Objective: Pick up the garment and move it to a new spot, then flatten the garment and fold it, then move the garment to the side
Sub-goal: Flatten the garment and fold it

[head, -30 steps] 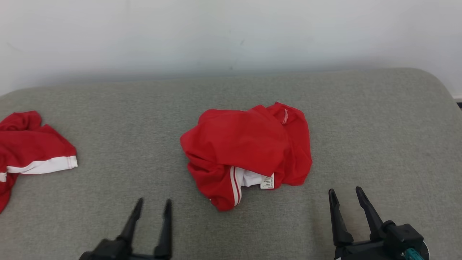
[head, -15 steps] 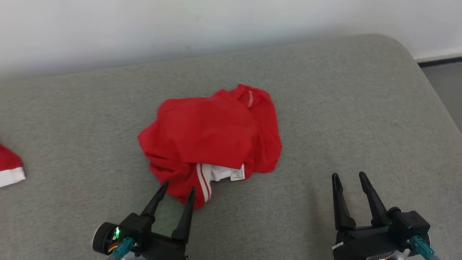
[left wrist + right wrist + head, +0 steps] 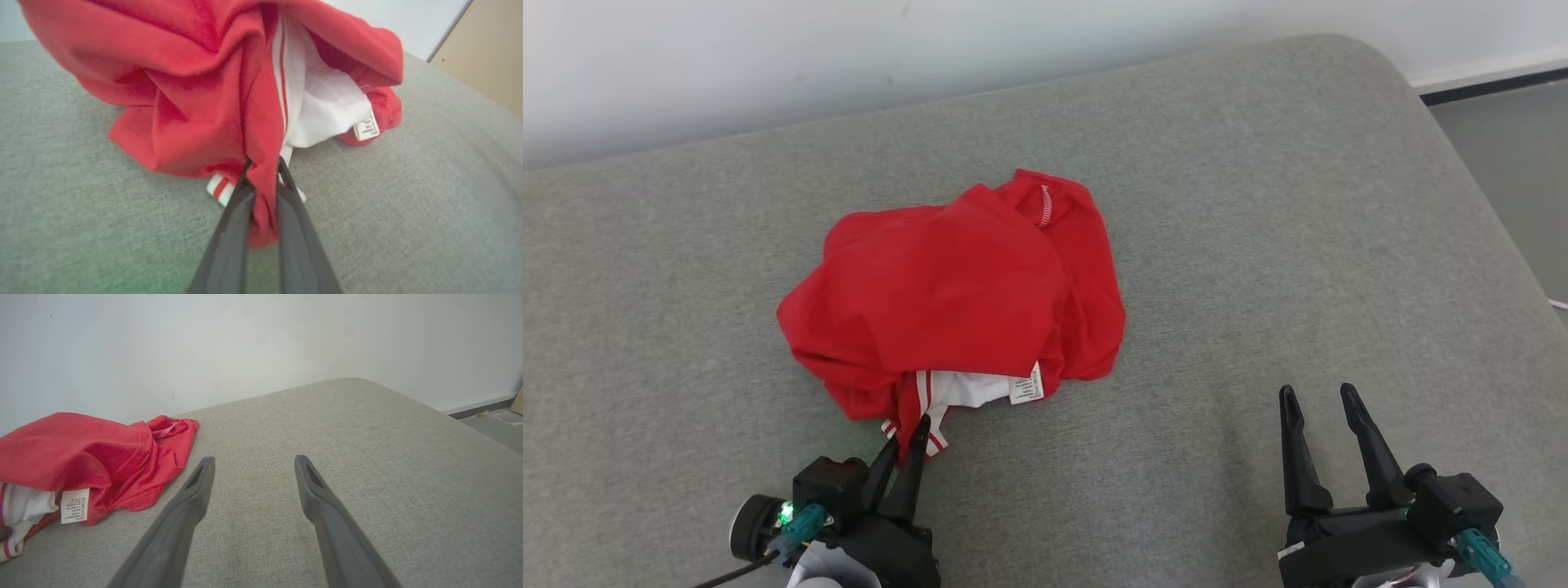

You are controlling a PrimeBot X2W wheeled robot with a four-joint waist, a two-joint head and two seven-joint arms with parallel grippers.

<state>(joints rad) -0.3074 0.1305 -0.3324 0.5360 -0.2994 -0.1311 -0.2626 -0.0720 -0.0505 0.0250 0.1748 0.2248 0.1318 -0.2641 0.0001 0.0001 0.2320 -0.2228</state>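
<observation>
Left gripper [image 3: 907,433] clenched, fingers pinching fold of red fabric beside striped trim [image 3: 923,408] at garment's near edge. Fingers point away and slightly right, low over surface.

Garment [image 3: 947,294]: crumpled red heap near middle of cushion, long axis slanting from near-left trim to far-right stitched edge. White lining and care label [image 3: 1027,384] face robot.

Right gripper [image 3: 1319,392] released, jaws spread, fingers pointing away, well apart from garment.

Grey fabric cushion [image 3: 1258,204] with rounded far-right corner. White wall [image 3: 849,49] behind, grey floor [image 3: 1503,163] at right.
</observation>
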